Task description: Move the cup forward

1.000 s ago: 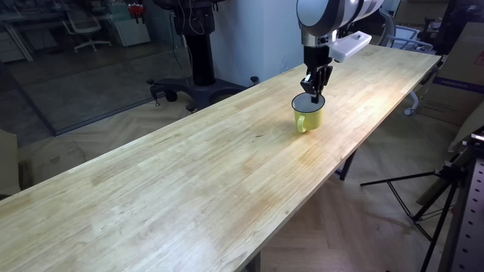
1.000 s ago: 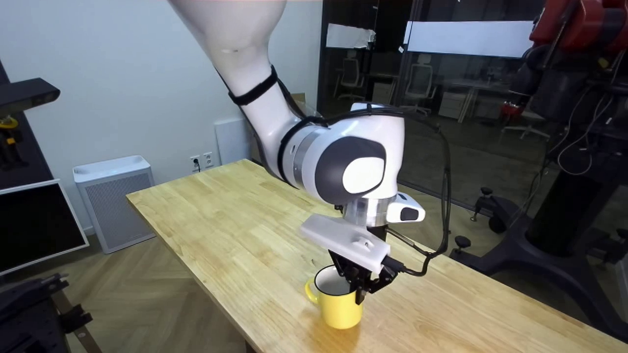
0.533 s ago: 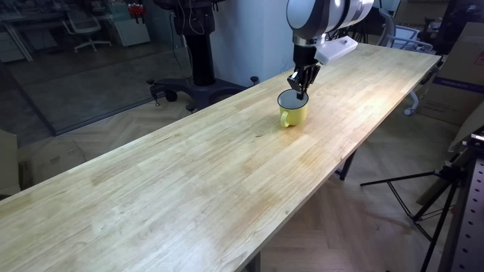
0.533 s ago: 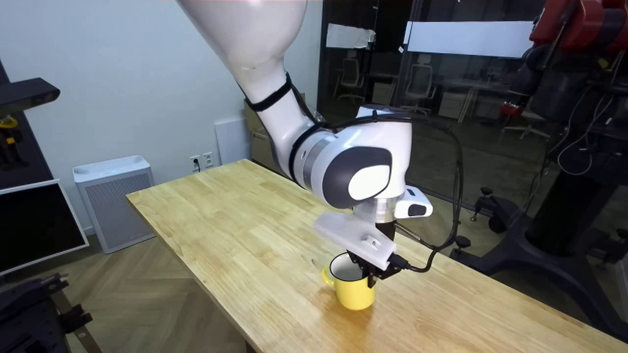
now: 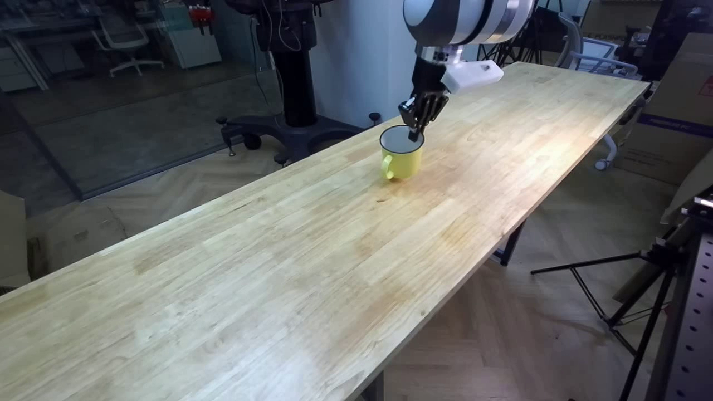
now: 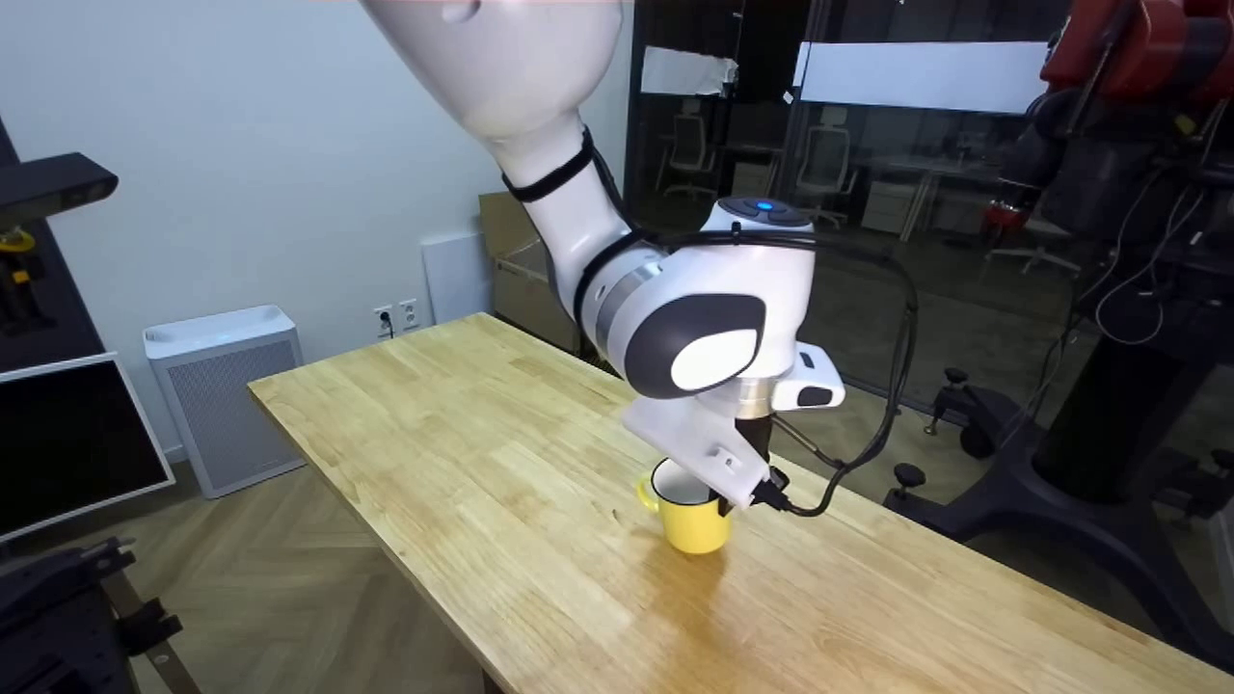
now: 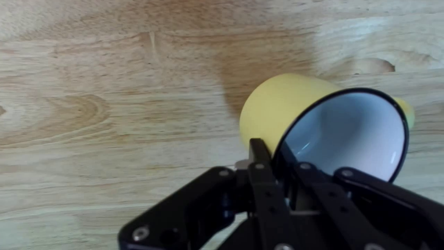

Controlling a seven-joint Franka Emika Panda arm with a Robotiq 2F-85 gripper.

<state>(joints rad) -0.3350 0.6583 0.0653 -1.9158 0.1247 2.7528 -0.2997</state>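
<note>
The cup (image 5: 402, 165) is a yellow mug with a white inside, dark rim and side handle. It also shows in an exterior view (image 6: 694, 530) and, tilted in the picture, in the wrist view (image 7: 281, 104). My gripper (image 5: 415, 135) is shut on the cup's rim, with one finger inside and one outside; the wrist view shows both fingers of the gripper (image 7: 272, 154) against the wall. In an exterior view the camera housing hides most of the gripper (image 6: 725, 506). The handle points away from the fingers. The cup seems slightly above the table, its shadow lying below.
The long wooden table (image 5: 278, 245) runs under the arm; its far edge and near edge show in both exterior views. A dark wheeled stand (image 5: 301, 125) is beyond the far edge. A tripod (image 5: 640, 278) stands on the floor beside the near edge.
The arm and cup have moved together across the table, toward the edge by the wheeled stand. The cup is at the same height now. The gripper has stayed shut on the rim.
</note>
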